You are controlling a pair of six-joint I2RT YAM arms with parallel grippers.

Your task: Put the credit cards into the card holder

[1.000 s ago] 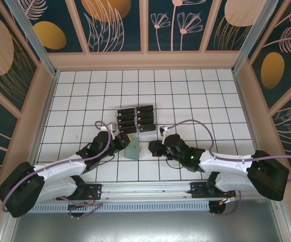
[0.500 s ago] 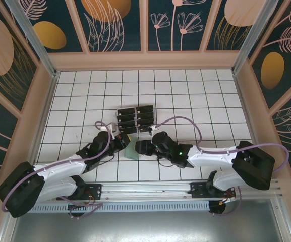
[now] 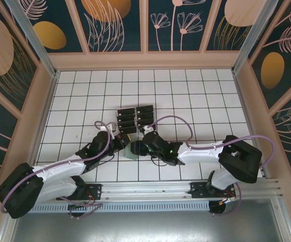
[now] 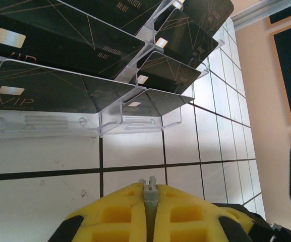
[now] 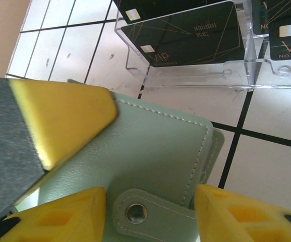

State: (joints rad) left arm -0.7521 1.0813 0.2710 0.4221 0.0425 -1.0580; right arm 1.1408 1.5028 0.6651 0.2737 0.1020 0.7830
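The sage-green card holder (image 3: 133, 150) stands on edge off the tiles, with my left gripper (image 3: 123, 145) shut on one edge of it. That pinched edge (image 4: 151, 197) shows between the yellow fingers of the left gripper (image 4: 150, 189). My right gripper (image 3: 143, 146) is open at the holder's other side. In the right wrist view its jaws (image 5: 150, 195) straddle the snap strap (image 5: 135, 212) of the card holder (image 5: 155, 146) without closing on it. Several black credit cards (image 3: 135, 119) (image 4: 59, 91) (image 5: 190, 35) sit in a clear slotted rack just beyond.
The clear plastic rack (image 4: 130, 119) (image 5: 195, 76) stands close behind the holder on the white tiled floor (image 3: 195, 101). The left gripper's yellow finger (image 5: 64, 116) crosses the right wrist view's upper left. Peach walls (image 3: 145, 60) ring the floor.
My right arm has swung left up to the card holder, and its jaws have opened around the snap strap. The left gripper has kept its hold in place.
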